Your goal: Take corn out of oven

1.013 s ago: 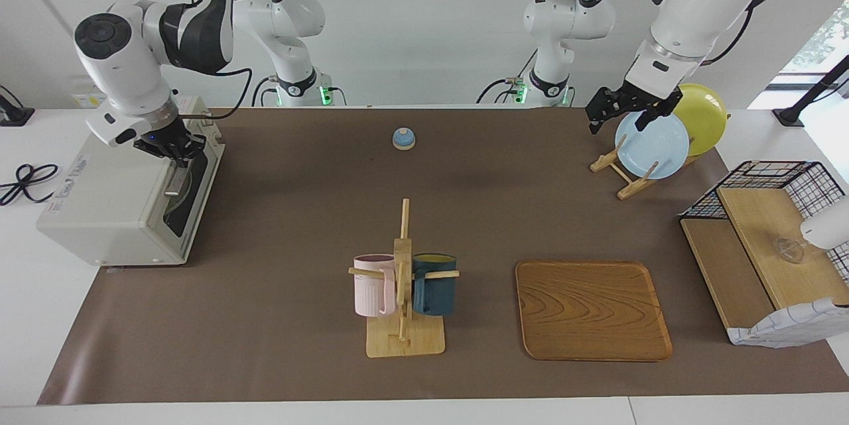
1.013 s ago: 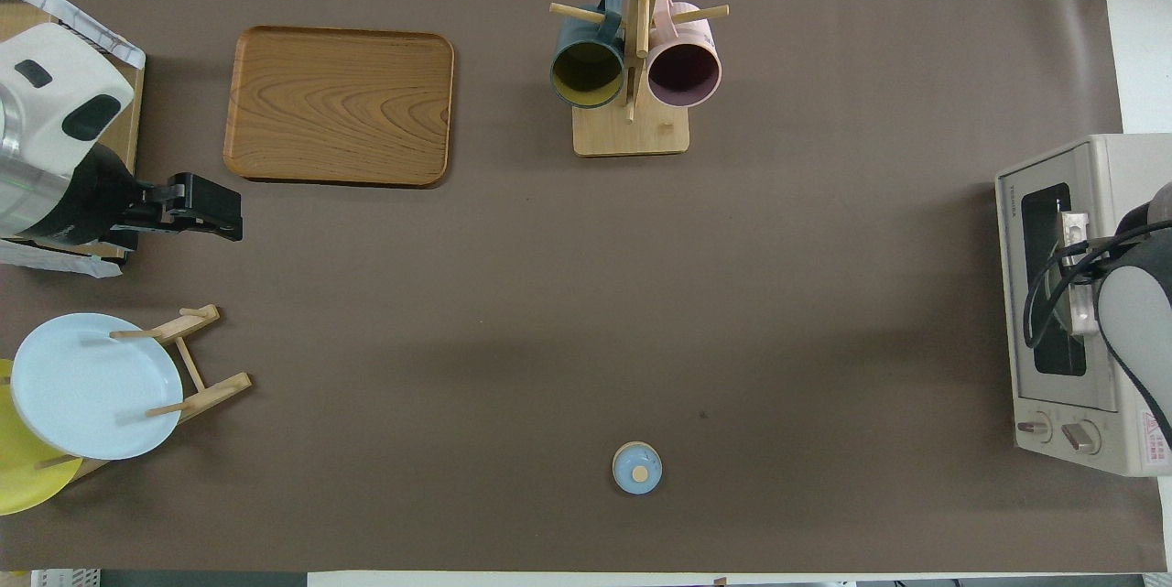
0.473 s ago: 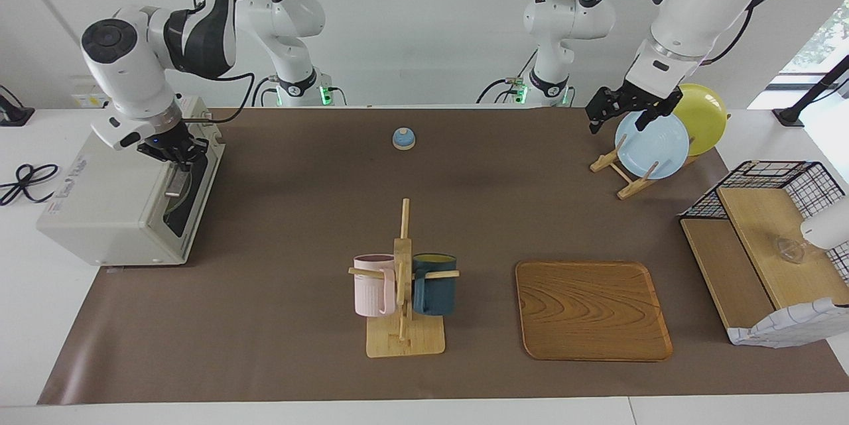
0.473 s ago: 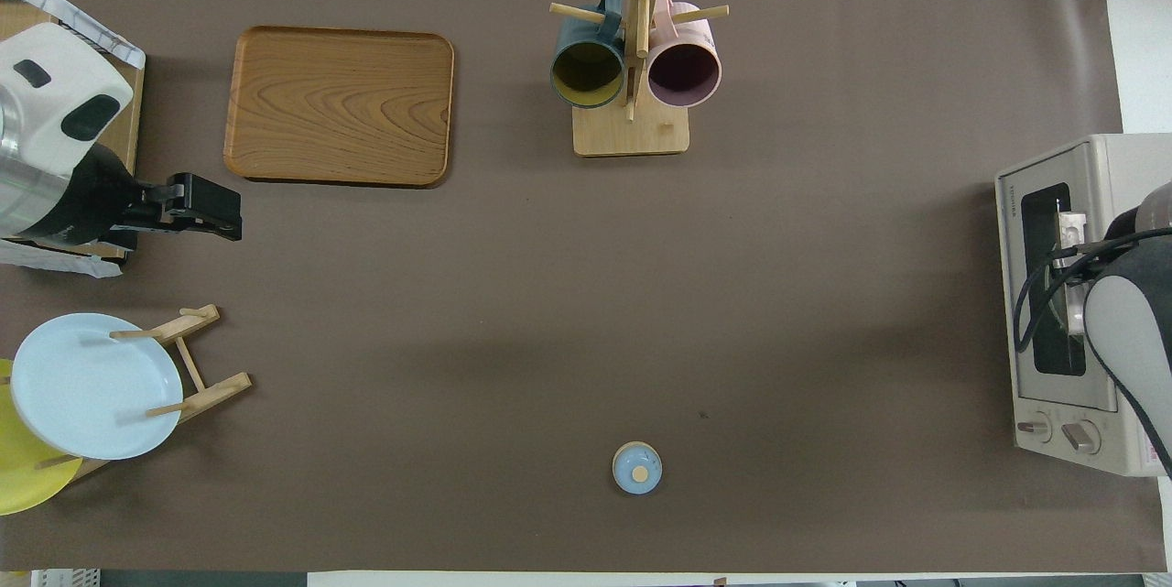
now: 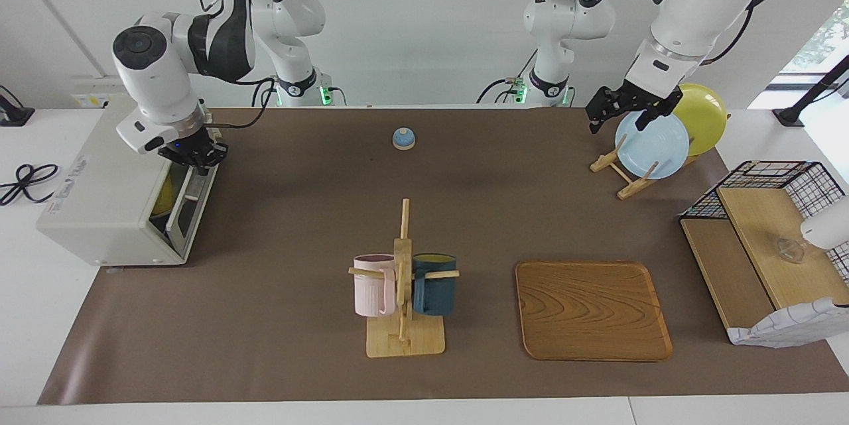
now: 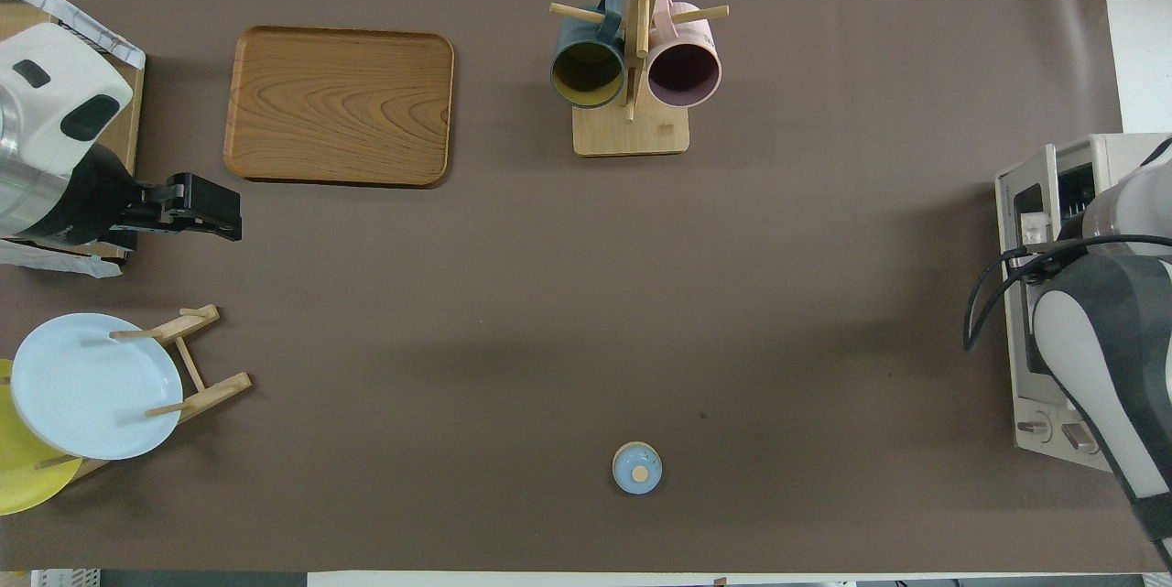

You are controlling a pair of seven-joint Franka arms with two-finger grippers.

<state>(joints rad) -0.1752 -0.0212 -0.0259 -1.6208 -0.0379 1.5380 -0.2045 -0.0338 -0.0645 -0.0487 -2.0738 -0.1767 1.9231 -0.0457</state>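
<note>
At the boxy off-white toaster oven (image 5: pixel 109 199), right gripper (image 5: pixel 194 154) fingers clamped on metal bar handle, door part-open to expose yellow corn (image 5: pixel 164 196); high between blue plate (image 5: pixel 652 145) and wooden tray, left gripper (image 5: pixel 630 109) waiting, fingers wide.

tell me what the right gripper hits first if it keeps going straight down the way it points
Most likely the oven door's handle: the right gripper points down, shut right at the partly opened door's top edge. Actual contact is hard to confirm from here.

I see the table (image 5: pixel 26 319) under a brown mat (image 5: pixel 292 226). On the mat stand the oven (image 5: pixel 99 213), a mug rack (image 5: pixel 404 339), a wooden tray (image 5: pixel 590 312), a plate stand (image 5: pixel 623 180) and a small blue bell (image 5: pixel 403 138); a wire basket (image 5: pixel 769 180) sits at the left arm's end.
</note>
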